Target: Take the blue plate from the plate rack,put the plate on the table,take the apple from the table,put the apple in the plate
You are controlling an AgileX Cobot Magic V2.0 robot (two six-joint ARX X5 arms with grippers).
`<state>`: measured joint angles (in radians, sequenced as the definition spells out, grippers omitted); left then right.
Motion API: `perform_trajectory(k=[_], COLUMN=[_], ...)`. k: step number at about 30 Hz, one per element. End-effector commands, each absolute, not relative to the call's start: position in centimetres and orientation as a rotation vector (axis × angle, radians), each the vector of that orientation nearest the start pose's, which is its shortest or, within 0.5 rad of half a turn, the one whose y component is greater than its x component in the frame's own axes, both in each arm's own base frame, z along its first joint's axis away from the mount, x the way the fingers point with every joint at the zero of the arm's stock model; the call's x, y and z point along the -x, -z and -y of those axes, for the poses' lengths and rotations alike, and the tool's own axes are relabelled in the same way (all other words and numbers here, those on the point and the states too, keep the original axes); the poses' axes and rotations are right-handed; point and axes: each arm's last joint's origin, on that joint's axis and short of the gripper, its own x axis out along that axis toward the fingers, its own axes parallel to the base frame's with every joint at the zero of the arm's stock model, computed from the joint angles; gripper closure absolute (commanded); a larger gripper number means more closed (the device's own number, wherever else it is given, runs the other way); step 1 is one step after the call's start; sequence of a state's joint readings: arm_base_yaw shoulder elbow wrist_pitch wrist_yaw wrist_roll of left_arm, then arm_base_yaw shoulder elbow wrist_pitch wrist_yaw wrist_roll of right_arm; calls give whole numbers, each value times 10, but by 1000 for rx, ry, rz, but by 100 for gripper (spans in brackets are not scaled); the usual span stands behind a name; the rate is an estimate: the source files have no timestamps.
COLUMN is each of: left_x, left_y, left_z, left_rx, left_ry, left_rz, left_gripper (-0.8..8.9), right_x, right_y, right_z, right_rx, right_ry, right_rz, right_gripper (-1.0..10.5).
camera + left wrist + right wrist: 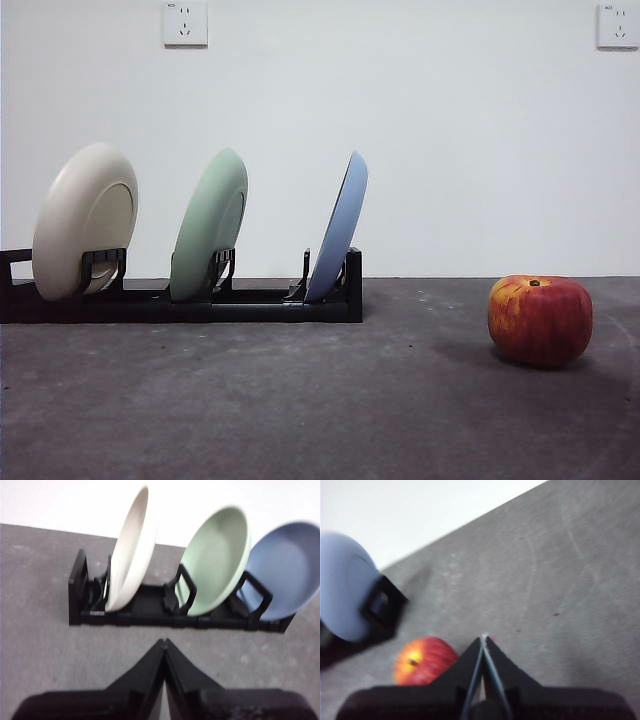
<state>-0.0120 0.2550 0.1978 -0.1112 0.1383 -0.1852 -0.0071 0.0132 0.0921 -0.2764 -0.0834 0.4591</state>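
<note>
**Plate on edge in the rack, apple loose on the table, both grippers empty**

Your matte periwinkle-blue round plate (340, 225) stands on edge in the last slot of the long, low black pronged rack (180, 300), left of centre in the front view, leaning on its prongs. Judge it stiff, light and smooth: pinch the raised rim at the free upper edge and lift up along the slot, or it may slip or drag the rack. The round red, yellow-streaked apple (540, 320) sits at right on the dark grey mottled table (300, 400), well apart from the rack; it looks firm but rollable, so close across its widest part.

The left gripper (164, 641) has its jaws pressed together, holding nothing; so has the right gripper (483, 636).

The front view shows neither arm. The left wrist view shows the plates' hollow faces: cream-white plate (131, 545), pale green plate (217, 560), blue plate upper right. The right wrist view alone shows the apple just beside the right gripper
</note>
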Motion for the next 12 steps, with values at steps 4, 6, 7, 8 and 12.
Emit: perform_trajectory(k=[4,6,7,8,12], left_x=[-137,-151,-158,-164,-191], left_y=[-255,-273,-283,-291,-323], left_z=[6,8,10,11,17], left_rx=[212,216,227,231,239], left_ry=[137,165,182,197,289], left_rz=[-228,-256,-277,-290,-318], left_gripper=[819,819,819,819,818], right_x=[-79,-77,-76,-75,-77], right_y=[-214,-228,-236,-243,-271], right_z=[-3,-3,-4,-4,-4], right_rx=[-617,-620,-622,-623,-547], right_ry=[-58,-71,-73,-67,-43], right_rz=[-177,-202,-224,-247,-362], right_gripper=[955,955,955,955,955])
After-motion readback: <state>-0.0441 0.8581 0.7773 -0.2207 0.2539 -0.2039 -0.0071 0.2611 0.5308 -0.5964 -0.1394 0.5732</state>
